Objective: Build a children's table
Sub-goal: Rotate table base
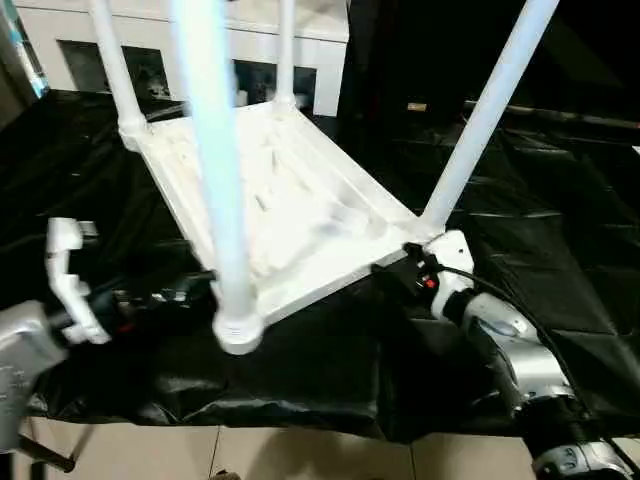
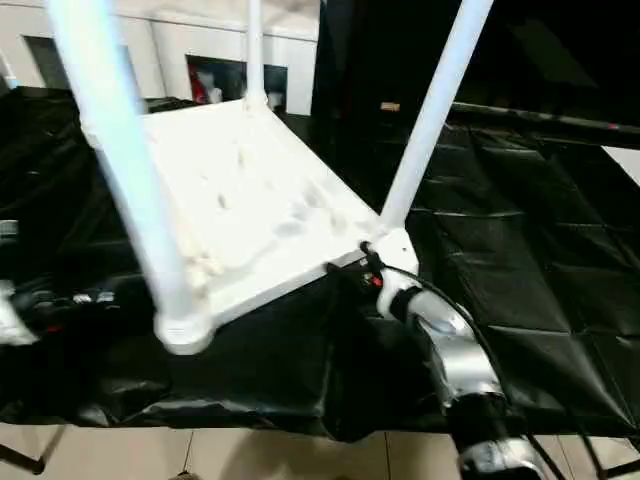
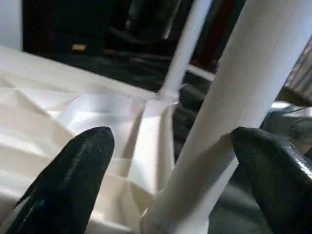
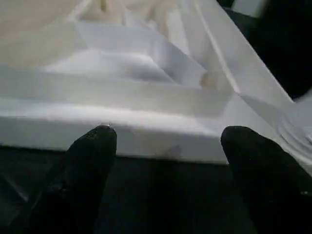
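The children's table [image 1: 300, 215] lies upside down on the black-draped counter [image 1: 560, 260], ribbed underside up, filling the upper middle of the head views, with all four legs [image 1: 215, 170] seated in the corner sockets and standing up out of frame. The nearest leg's corner [image 1: 238, 330] sits at lower centre, close to the counter's front edge, where the black sheet drops to the tiled floor [image 1: 300, 455]; I judge that to be the main risk, since any pull toward the robot could drag that corner over the lip and tip the whole table, top-heavy as it is with the legs in the air. The left claw [image 3: 170, 170] is released, its black fingers [image 3: 73, 175] spread wide just short of a leg. The right claw [image 4: 165, 161] also gapes, holding nothing, poised just before the tabletop's rim at the lower right corner. A careless swing of either arm could knock a leg loose. There is open cloth to the right; the white cabinet [image 1: 300, 60] closes off the back.
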Motion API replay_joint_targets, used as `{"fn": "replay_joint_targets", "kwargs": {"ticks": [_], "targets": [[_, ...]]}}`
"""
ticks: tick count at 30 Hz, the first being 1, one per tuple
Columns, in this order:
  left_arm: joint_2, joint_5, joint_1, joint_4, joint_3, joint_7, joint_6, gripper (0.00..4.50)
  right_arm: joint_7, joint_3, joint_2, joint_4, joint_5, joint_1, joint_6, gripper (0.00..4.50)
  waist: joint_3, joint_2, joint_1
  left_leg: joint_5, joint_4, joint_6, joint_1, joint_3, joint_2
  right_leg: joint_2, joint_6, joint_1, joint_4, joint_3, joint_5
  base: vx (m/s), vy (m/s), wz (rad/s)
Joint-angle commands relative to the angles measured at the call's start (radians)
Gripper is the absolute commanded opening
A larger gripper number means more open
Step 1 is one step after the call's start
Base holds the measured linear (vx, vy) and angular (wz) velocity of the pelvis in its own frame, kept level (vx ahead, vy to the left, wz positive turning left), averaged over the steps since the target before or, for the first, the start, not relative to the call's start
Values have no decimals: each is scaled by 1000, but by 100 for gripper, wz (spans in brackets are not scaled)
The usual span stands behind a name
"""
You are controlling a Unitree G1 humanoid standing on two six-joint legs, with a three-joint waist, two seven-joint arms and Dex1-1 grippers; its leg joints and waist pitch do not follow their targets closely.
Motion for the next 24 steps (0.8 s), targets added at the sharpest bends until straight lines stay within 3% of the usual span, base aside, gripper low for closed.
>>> {"fn": "replay_joint_targets", "kwargs": {"ticks": [1, 7, 8, 9, 10, 15, 17, 24], "targets": [[-5, -7, -19, -6, -19, -4, -17, 448, -10, -14, -15, -21, -14, 8, 21, 383, -51, 25, -1, -301, -78, -31, 17, -24, 47, -57, -169, 37, -74, 53, -285, 0, 0, 0], [-42, -30, -44, -20, -83, -16, 8, 448, -8, -4, -44, -14, -31, 14, 54, 383, -51, 20, 1, -304, -77, -26, 16, -26, 49, -57, -156, 35, -75, 53, -314, 0, 0, 0], [-44, -41, -49, -26, -97, -21, 25, 448, -12, -1, -44, 1, -39, 7, 62, 383, -51, 14, 2, -290, -77, -21, 15, -25, 49, -58, -159, 35, -73, 53, -313, 0, 0, 0], [-44, -44, -53, -27, -110, -29, 34, 448, -16, 2, -42, 16, -45, -1, 63, 383, -50, 15, 1, -290, -76, -21, 14, -25, 49, -57, -159, 34, -73, 53, -311, 0, 0, 0], [-43, -45, -57, -27, -120, -35, 40, 448, -20, 4, -40, 28, -48, -7, 62, 383, -51, 6, 0, -289, -76, -20, 14, -25, 49, -56, -158, 34, -73, 52, -314, 0, 0, 0], [-78, 14, -137, 56, -215, -64, 0, 448, -42, 17, -4, 119, -66, -71, 47, 383, -51, 5, -1, -283, -75, -26, 15, -24, 47, -58, -154, 33, -75, 52, -324, 0, 0, 0], [-102, 31, -176, 92, -251, -74, -17, 448, -46, 24, 14, 150, -71, -96, 42, 383, -53, 13, 1, -263, -74, -28, 15, -25, 47, -60, -160, 36, -70, 54, -293, 0, 0, 0], [-168, 86, -275, 159, -371, -98, -68, 448, -37, 36, 64, 250, -85, -168, 18, 383, -59, 10, 3, -210, -69, -22, 11, -22, 49, -63, -192, 43, -60, 53, -200, 0, 0, 0]]}}
